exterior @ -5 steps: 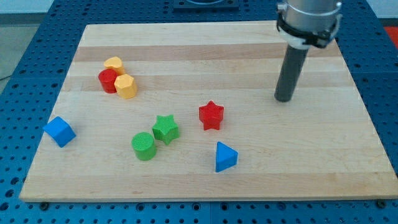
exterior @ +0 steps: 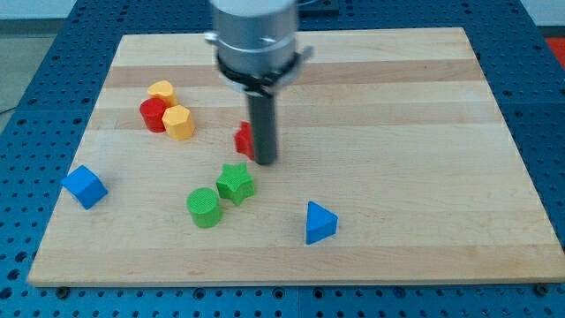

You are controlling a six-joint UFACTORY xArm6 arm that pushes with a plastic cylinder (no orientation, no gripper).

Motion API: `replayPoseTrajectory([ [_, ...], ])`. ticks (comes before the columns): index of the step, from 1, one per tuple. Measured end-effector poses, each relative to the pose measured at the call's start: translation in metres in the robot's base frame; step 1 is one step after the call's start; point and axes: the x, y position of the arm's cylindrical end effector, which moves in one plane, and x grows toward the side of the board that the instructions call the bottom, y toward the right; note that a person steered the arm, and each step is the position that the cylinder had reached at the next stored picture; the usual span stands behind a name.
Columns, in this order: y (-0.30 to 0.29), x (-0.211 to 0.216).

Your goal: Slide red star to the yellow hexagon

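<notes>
The red star (exterior: 243,139) lies near the board's middle, mostly hidden behind my rod. My tip (exterior: 266,162) rests on the board against the star's right side. The yellow hexagon (exterior: 179,122) sits at the upper left, to the left of the star, touching a red cylinder (exterior: 153,114). A second yellow block (exterior: 161,90) lies just above them.
A green star (exterior: 235,183) and a green cylinder (exterior: 204,207) lie just below the red star. A blue cube (exterior: 84,186) is at the left edge of the wooden board (exterior: 397,221). A blue triangle block (exterior: 320,223) lies at the lower middle.
My rod swept from the board's upper right to the middle. The red star moved up and to the left, closer to the yellow hexagon.
</notes>
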Motion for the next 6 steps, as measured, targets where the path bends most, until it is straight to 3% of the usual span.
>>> replayPoseTrajectory([
  [2,-0.024,-0.055],
  [4,0.006,-0.079],
  [6,-0.050,-0.106],
])
